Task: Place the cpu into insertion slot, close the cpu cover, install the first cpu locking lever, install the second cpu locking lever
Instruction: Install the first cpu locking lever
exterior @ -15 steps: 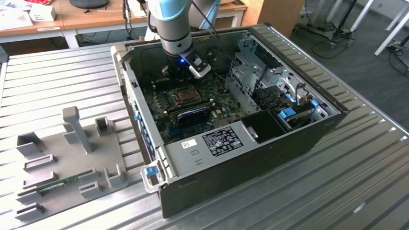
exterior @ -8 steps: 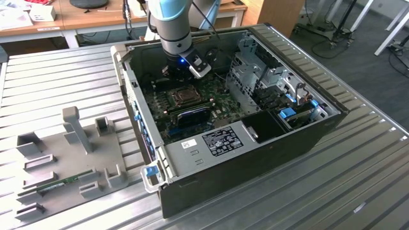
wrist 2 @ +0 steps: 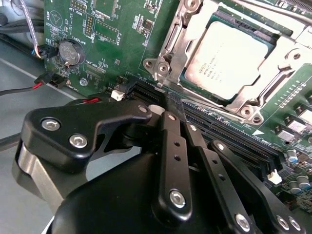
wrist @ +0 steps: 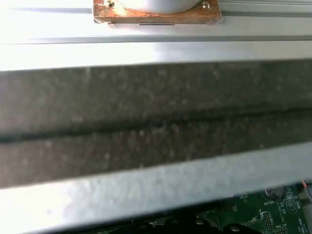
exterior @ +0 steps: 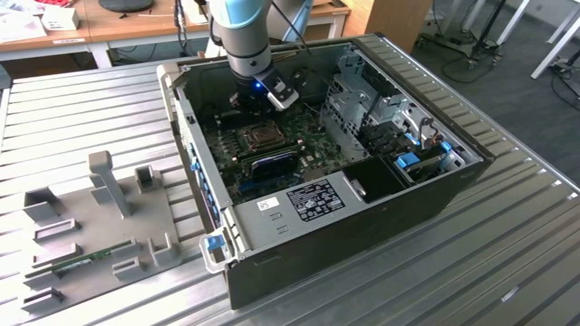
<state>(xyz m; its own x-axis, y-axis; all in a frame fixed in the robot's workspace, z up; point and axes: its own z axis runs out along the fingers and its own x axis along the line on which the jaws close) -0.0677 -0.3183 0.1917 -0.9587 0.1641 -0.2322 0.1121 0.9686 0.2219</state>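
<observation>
Black, clenched end effector (wrist 2: 170, 105) hovers empty beside our silvery-tan square cpu (wrist 2: 229, 61), seated under the thin silvery cpu cover (wrist 2: 168, 46), so levers can lock

Inside the computer case (exterior: 381, 170), lying open on the slatted table (exterior: 507, 258): the circuit board (exterior: 272, 159) on the floor of the case, with the insertion slot (exterior: 263, 136) near the board's middle. In the slot, the cpu (wrist 2: 229, 58), with the cpu cover (wrist 2: 170, 44) around it, seemingly laid down over its edges. Just beside the slot, the long memory slots (wrist 2: 219, 129). Above the board, near the slot, the gripper (wrist 2: 170, 105). Off the case, to the exterior view's left, a fixture tray (exterior: 100, 224) on the table.
</observation>
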